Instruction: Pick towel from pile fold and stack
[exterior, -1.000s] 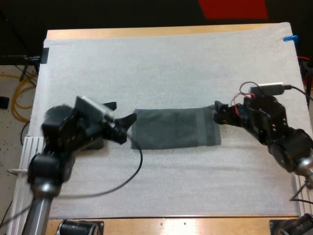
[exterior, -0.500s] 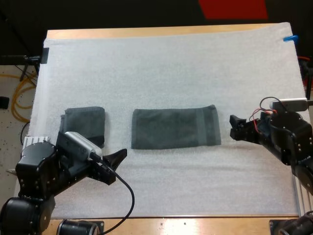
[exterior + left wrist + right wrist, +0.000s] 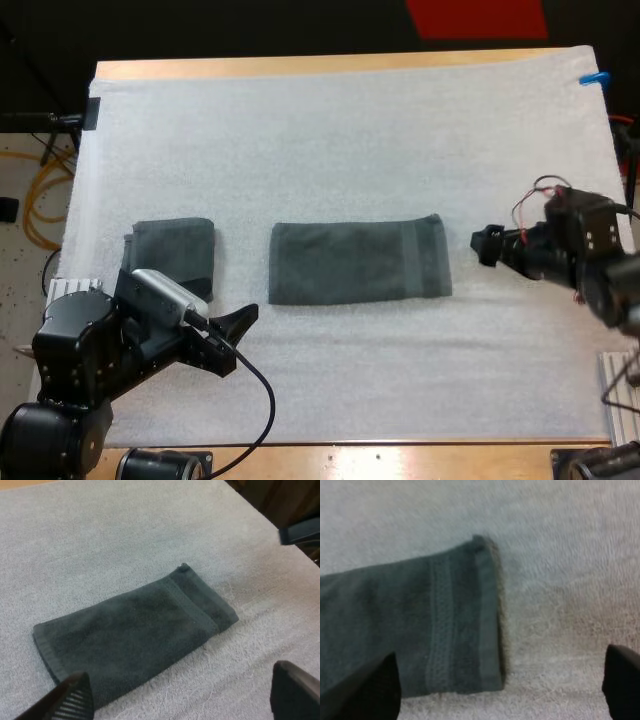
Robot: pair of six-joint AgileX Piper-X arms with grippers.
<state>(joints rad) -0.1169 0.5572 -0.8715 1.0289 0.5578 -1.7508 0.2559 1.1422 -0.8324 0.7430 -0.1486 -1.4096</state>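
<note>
Towel folding looked to be at its midpoint. The long towel (image 3: 358, 263) lay flat as a neat dark grey-green strip at the middle of the white mat (image 3: 330, 140), which covered the wooden tabletop (image 3: 300, 66). Its banded short end faced the right arm.

The left hand (image 3: 238, 338) hung off the long towel's near corner on the left arm's side, well apart from the cloth. Its fingers (image 3: 70, 700) were spread wide with nothing between them. The right hand (image 3: 487, 245) sat just beyond the long towel's banded end, close but not touching. Its fingers (image 3: 370, 690) were likewise parted and empty. So neither hand gripped anything.

I judged the lengthwise fold to be done and the cloth let go. The next move would probably halve the strip. It calls for a hand to close on one short end, most readily the right hand on the banded end before it. That end would then be carried over to meet the far end with the edges matched. After that the bundle would have to be lifted onto the folded towel (image 3: 172, 258), which lay beside the long towel on the left arm's side, apart from it.

By count there were two towels, one long and one folded small, two open hands and one mat.
</note>
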